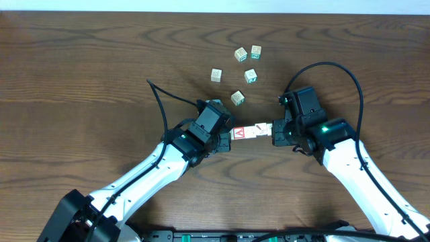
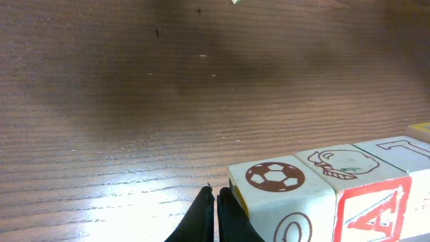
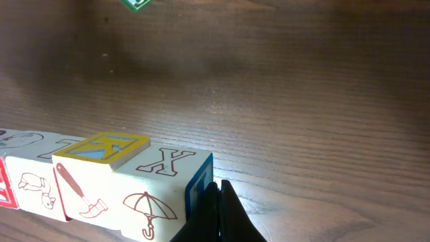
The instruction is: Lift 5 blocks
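— On the left, left gripper (image 1: 228, 136), fingers pinched together, butts the row of blocks (image 1: 252, 132); right gripper (image 1: 274, 132), likewise pinched, butts its far end.
— Clamping step, I'd judge. Next: raise both together, pressure even.

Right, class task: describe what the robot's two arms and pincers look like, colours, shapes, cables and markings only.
Both arms have white rounded shells, the left arm and right arm, with black joint housings. Thin black cables loop from each wrist, the left cable and the right cable. A green light glows on the right arm. The left pincer and right pincer have slim black tapering fingers.
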`<state>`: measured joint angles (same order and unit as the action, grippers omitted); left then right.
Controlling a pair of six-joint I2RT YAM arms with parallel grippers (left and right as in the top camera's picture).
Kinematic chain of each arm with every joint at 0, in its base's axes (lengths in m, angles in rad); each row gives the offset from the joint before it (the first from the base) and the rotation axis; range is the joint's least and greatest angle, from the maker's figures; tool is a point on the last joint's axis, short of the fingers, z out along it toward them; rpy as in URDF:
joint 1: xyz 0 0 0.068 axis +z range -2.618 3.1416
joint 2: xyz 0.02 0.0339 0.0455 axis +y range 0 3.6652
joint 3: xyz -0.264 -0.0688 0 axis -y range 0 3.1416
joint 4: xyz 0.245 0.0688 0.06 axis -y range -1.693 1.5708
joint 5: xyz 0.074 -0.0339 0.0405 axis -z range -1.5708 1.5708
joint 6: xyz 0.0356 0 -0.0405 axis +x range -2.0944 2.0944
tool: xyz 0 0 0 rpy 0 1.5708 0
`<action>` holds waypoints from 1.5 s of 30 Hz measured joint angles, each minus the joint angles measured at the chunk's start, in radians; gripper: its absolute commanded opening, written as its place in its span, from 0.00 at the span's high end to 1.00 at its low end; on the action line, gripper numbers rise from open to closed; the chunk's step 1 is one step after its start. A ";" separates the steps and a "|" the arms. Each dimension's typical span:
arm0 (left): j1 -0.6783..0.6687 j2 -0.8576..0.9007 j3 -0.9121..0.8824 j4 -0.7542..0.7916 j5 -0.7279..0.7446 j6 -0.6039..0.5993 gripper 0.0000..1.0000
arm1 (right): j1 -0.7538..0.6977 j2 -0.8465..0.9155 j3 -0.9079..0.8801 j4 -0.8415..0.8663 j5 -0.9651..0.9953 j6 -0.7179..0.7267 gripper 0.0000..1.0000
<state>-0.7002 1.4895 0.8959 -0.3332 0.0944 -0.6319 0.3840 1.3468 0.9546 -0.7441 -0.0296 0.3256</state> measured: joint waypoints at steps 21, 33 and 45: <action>0.000 -0.028 0.000 -0.023 -0.008 0.005 0.93 | 0.021 -0.002 0.000 -0.024 0.007 -0.001 0.99; 0.000 -0.037 0.000 -0.023 -0.009 0.004 0.93 | 0.022 -0.002 0.033 -0.045 0.009 -0.001 0.99; 0.005 -0.053 0.000 -0.027 -0.018 0.004 0.93 | 0.043 -0.002 0.051 -0.053 0.032 -0.001 0.99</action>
<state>-0.6952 1.4361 0.8959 -0.3599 0.0769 -0.6281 0.4274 1.3449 1.0058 -0.7975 0.0021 0.3244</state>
